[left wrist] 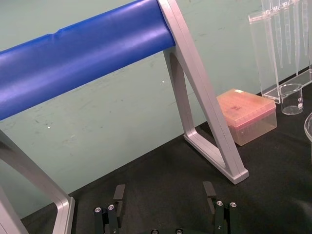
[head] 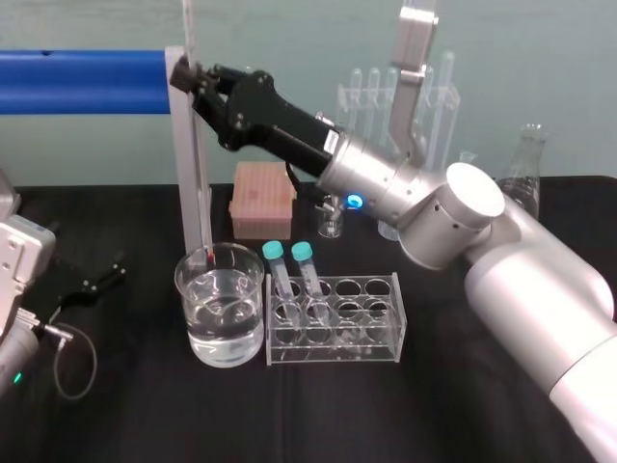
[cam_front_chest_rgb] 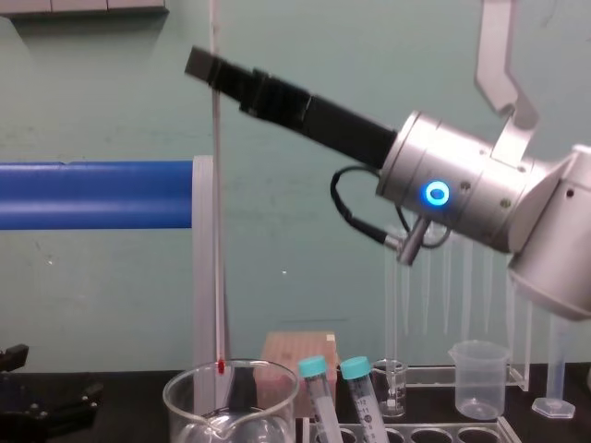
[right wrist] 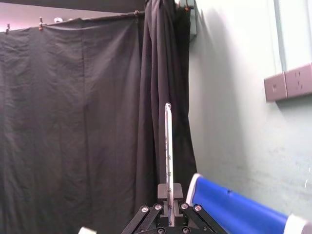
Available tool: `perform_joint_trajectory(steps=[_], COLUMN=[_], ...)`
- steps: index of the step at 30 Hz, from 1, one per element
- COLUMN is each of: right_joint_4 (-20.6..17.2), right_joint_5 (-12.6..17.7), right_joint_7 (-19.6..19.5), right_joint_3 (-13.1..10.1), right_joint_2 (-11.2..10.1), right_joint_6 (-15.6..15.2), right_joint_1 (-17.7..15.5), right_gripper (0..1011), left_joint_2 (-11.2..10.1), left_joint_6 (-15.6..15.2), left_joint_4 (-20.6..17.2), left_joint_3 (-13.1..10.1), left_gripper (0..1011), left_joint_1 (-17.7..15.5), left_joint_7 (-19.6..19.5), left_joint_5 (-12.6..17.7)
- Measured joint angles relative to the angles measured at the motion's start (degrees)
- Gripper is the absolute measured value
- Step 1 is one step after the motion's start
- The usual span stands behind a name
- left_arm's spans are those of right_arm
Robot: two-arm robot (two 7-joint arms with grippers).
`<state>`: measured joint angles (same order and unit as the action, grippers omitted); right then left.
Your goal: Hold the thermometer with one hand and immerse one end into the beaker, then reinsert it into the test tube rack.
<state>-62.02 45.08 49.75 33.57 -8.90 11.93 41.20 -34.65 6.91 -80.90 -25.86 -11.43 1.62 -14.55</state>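
Across the black worktop [head: 145,415] I've got the right arm reaching in from the right, with the right gripper [head: 183,75] high over the left half. Front and centre sits the test tube rack [head: 386,333], two teal-capped tubes [head: 289,280] leaning in its left holes. Just beside it on the left stands the beaker [head: 185,294], part full of clear liquid. Low at the far left rests the left gripper [left wrist: 164,192], jaws apart. And the thermometer [cam_front_chest_rgb: 218,231]: upright, clamped in the right jaws near its upper part, red tip level with the beaker's rim, over the far side of its mouth.
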Motion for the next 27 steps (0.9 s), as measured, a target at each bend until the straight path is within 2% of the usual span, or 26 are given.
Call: perform_joint_trajectory(steps=[7, 17, 27], right_joint_4=[1.5, 4.3, 6.3], right_joint_5=[-0.3, -4.4, -6.2], right_joint_7=[0.8, 2.0, 2.1], right_joint_3=[0.6, 2.3, 2.0], right_joint_2=[0.3, 1.0, 1.7], right_joint_6=[-0.5, 2.6, 3.8], right_joint_1=[-1.1, -2.0, -2.7], right_gripper=[56, 56, 56], left_joint_2=[0.0, 0.0, 0.0], left_joint_6=[0.0, 0.0, 0.0], left_joint_4=[0.0, 0.0, 0.0], left_joint_3=[0.0, 0.0, 0.0], left_gripper=[1008, 1008, 1008], left_joint_1=[0.0, 0.0, 0.0], left_joint_7=[0.0, 0.0, 0.0], left_joint_5=[0.0, 0.0, 0.0])
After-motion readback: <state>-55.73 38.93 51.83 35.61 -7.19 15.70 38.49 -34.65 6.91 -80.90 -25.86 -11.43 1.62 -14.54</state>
